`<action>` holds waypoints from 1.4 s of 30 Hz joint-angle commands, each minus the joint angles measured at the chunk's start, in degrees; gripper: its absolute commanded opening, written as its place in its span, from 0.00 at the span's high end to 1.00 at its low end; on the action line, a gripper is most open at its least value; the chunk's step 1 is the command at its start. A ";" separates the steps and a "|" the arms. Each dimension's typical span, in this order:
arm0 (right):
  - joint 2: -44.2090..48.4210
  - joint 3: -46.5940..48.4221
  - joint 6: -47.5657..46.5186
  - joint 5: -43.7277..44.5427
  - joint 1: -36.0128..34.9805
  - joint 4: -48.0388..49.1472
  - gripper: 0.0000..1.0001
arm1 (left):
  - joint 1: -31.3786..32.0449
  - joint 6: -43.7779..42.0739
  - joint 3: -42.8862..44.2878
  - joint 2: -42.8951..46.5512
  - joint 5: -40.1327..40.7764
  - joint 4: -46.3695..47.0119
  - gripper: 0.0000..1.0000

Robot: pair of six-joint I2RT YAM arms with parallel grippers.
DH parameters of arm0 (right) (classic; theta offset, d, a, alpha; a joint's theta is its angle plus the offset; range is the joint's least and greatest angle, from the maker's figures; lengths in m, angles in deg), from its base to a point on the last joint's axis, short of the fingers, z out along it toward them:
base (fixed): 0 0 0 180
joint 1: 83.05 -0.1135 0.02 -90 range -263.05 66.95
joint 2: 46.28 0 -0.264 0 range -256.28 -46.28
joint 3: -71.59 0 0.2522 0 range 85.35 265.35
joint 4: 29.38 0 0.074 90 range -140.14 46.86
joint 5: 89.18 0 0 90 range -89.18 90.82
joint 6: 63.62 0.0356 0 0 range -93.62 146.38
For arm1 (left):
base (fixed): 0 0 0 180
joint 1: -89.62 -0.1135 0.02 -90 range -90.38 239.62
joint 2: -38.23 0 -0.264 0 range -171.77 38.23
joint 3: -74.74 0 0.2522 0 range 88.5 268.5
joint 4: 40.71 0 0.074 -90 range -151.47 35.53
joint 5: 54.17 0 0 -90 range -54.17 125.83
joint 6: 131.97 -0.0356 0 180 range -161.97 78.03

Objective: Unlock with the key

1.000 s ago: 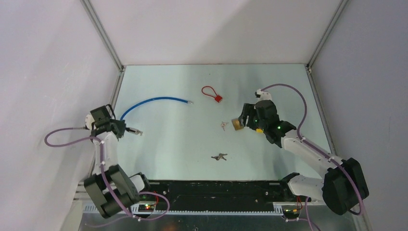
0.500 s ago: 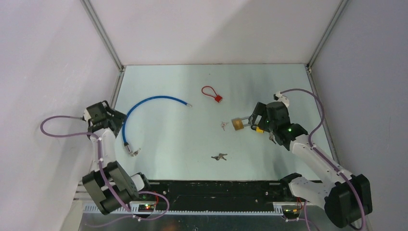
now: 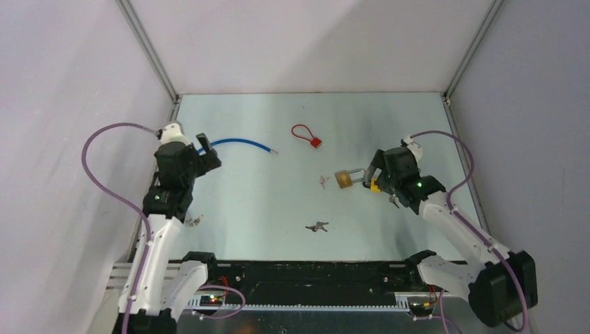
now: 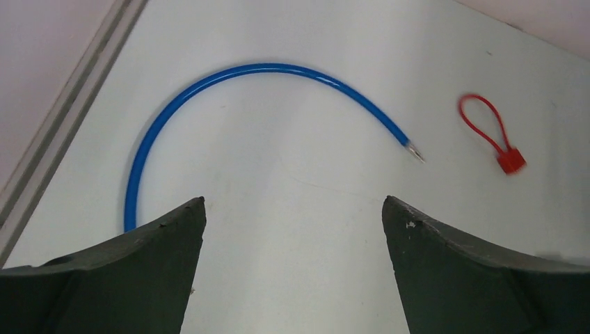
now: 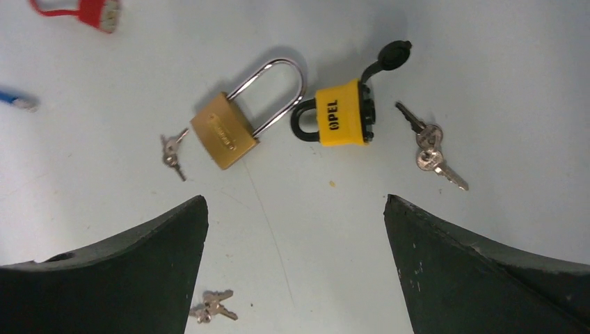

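Observation:
A brass padlock (image 5: pixel 222 132) (image 3: pixel 343 179) lies flat on the table with its steel shackle up. A small key bunch (image 5: pixel 170 154) (image 3: pixel 323 181) rests against its base; I cannot tell whether a key sits in the lock. Beside it lie a yellow padlock (image 5: pixel 341 115) and a pair of keys (image 5: pixel 429 146). My right gripper (image 5: pixel 296 198) (image 3: pixel 376 174) hovers open just right of both locks, holding nothing. My left gripper (image 4: pixel 292 202) (image 3: pixel 206 154) is open and empty over the blue cable (image 4: pixel 209 87) at the left.
A red cable seal (image 4: pixel 494 136) (image 3: pixel 306 135) lies at the back centre. More keys (image 3: pixel 317 226) (image 5: pixel 212 306) sit near the front middle. A further small key bunch (image 3: pixel 193 221) lies by the left arm. Aluminium rails and white walls border the table.
My left gripper opened, let go of the blue cable's end, and the arm swung up and forward. My right gripper opened and drew back, leaving the brass padlock on the table.

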 commanded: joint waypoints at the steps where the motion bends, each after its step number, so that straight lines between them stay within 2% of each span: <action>1: -6.92 8.05 5.73 6.11 -2.08 -6.86 0.01 | 9.84 -8.49 1.10 5.59 7.26 0.62 0.01; 3: -11.14 11.23 9.65 7.64 -3.78 -9.46 0.02 | 15.24 -9.56 -0.11 8.10 9.55 0.60 0.00; 5: -15.46 14.65 13.21 8.97 -4.83 -12.19 0.02 | 17.03 -9.94 -1.26 10.74 11.32 0.66 0.00; 10: -26.09 21.82 22.10 10.72 -7.13 -16.13 0.01 | 17.54 -6.43 -6.59 17.32 18.24 1.71 0.00; 14: -33.71 26.82 28.32 10.71 -8.11 -17.78 0.03 | 17.60 -5.41 -7.53 20.71 18.75 2.04 0.00; 21: -46.96 34.94 35.85 9.66 -8.19 -21.50 0.07 | 19.18 -5.81 -7.40 19.05 16.50 1.89 0.00; 35: -58.93 39.30 39.65 5.14 -8.33 -20.93 0.10 | 19.92 -6.45 -7.41 19.03 14.04 1.89 0.00; 38: -60.25 39.40 38.18 3.78 -8.89 -20.75 0.18 | 19.99 -6.37 -7.39 19.09 14.04 1.95 0.00; 42: -59.59 39.41 36.08 4.23 -10.29 -22.08 0.24 | 19.98 -6.25 -7.42 18.88 13.72 1.94 0.00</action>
